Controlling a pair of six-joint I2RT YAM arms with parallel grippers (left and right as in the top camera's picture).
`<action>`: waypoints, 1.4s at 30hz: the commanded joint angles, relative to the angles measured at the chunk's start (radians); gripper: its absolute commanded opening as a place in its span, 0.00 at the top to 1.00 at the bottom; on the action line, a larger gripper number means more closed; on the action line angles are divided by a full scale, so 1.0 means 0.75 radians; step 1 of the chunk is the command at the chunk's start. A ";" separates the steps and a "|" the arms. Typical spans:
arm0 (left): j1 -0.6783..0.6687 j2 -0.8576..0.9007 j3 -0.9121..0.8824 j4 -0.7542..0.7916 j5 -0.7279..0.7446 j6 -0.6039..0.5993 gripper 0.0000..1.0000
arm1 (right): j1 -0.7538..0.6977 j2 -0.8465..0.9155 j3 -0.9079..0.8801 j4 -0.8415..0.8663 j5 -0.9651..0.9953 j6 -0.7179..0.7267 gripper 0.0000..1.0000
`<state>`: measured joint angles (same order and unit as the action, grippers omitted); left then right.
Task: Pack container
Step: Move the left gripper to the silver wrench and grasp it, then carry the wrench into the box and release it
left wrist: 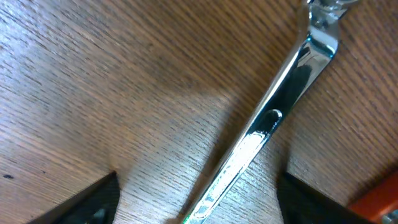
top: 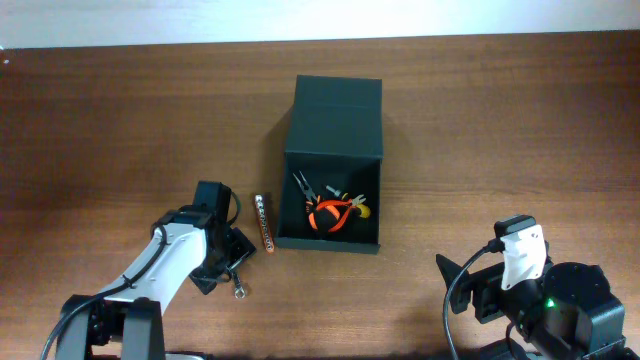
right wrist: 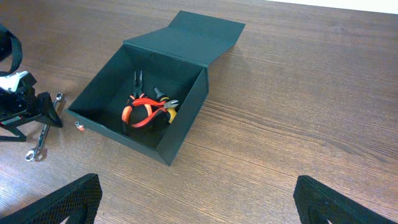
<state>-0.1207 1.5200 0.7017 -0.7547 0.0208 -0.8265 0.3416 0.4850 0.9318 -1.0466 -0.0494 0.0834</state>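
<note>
Left wrist view: the left gripper (left wrist: 198, 182) is down at the table (top: 480, 120), jaws wide apart. A chrome wrench (left wrist: 267, 124) lies flat on the wood and runs diagonally between the two fingers. Whether either finger touches it, I cannot tell. An orange edge shows in the lower right corner, too cropped to identify.

The right gripper (right wrist: 198, 182) is also spread wide with nothing between its fingers. It is well apart from the box and looks toward it across bare wood.

The container (top: 328, 245) sits near the middle of the table, dark green and open. Its lid (top: 338, 115) is folded back flat on the far side.

Inside, from largest to smallest:
- orange-handled pliers (top: 330, 214), near the front wall
- yellow-handled pliers (top: 358, 207), touching the orange pair on the right
- dark narrow-nosed pliers (top: 303, 185), toward the left wall

Outside, an orange strip of silver sockets lies just beside the container's left wall, between it and the left gripper.
</note>
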 commanded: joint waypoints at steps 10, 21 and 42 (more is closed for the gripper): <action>0.009 0.023 -0.047 0.058 0.057 0.019 0.67 | -0.002 -0.003 -0.001 0.004 0.007 0.015 0.01; 0.009 0.020 -0.047 0.131 0.053 0.018 0.91 | -0.002 -0.003 -0.001 0.004 0.007 0.015 0.01; 0.007 -0.533 -0.024 0.188 -0.010 0.021 0.93 | -0.002 -0.003 -0.001 0.005 0.007 0.015 0.01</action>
<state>-0.1154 1.1526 0.6701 -0.6155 0.0288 -0.8116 0.3416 0.4850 0.9318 -1.0466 -0.0494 0.0834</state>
